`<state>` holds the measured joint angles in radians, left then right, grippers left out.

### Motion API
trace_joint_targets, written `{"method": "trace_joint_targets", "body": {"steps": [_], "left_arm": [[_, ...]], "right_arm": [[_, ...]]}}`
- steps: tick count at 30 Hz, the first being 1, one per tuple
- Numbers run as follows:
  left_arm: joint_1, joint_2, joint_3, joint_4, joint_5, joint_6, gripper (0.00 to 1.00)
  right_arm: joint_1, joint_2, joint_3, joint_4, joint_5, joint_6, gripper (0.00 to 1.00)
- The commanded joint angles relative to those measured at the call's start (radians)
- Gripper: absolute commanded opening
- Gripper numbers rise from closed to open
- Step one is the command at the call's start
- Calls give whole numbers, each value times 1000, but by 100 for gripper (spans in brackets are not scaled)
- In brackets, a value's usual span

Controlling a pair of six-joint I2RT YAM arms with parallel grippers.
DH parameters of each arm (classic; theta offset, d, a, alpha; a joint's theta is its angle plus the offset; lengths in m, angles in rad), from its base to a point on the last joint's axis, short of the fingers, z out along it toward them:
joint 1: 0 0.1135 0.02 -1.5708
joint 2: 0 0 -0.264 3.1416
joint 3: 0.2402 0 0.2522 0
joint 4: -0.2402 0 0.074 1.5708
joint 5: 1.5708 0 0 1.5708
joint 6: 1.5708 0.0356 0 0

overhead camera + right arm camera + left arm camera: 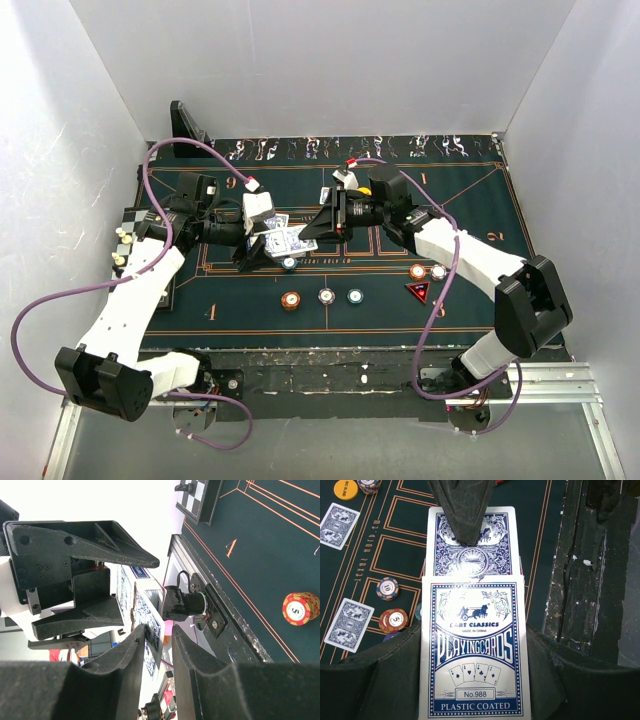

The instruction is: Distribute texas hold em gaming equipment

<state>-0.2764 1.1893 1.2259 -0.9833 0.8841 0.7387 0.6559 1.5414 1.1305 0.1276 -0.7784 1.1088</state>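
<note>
Left tool (258,246) over mat (250,322) (white walls (300,60))

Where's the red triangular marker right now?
In the top view the red triangular marker lies on the dark green mat, right of centre, just below a round orange chip and a round white chip.

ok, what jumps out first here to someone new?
The two arms meet over the middle of the dark green orange-lined mat. The left gripper clamps a blue-and-white playing-card box, and the right gripper pinches a blue-backed card sticking out of the box's top. Nearer the arm bases lie a row of round chips and a red triangular marker.
</note>
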Motion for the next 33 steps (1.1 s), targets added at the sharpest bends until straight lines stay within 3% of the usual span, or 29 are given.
{"method": "trace_joint_targets", "body": {"steps": [1, 21, 24, 29, 33], "left_arm": [[0, -28, 38, 34, 49, -4, 0], [0, -20, 44, 37, 44, -2, 0], [0, -20, 46, 37, 42, -1, 0], [0, -20, 43, 35, 39, -1, 0], [0, -20, 44, 34, 36, 4, 0]], "right_arm": [[-22, -56, -12, -5, 1, -10, 35], [-82, -170, -67, -57, -15, -17, 24], [-85, -170, -69, -69, -12, -21, 20], [-120, -214, -87, -100, -9, -33, 3], [-163, -265, -123, -105, -16, -18, 1]]}}
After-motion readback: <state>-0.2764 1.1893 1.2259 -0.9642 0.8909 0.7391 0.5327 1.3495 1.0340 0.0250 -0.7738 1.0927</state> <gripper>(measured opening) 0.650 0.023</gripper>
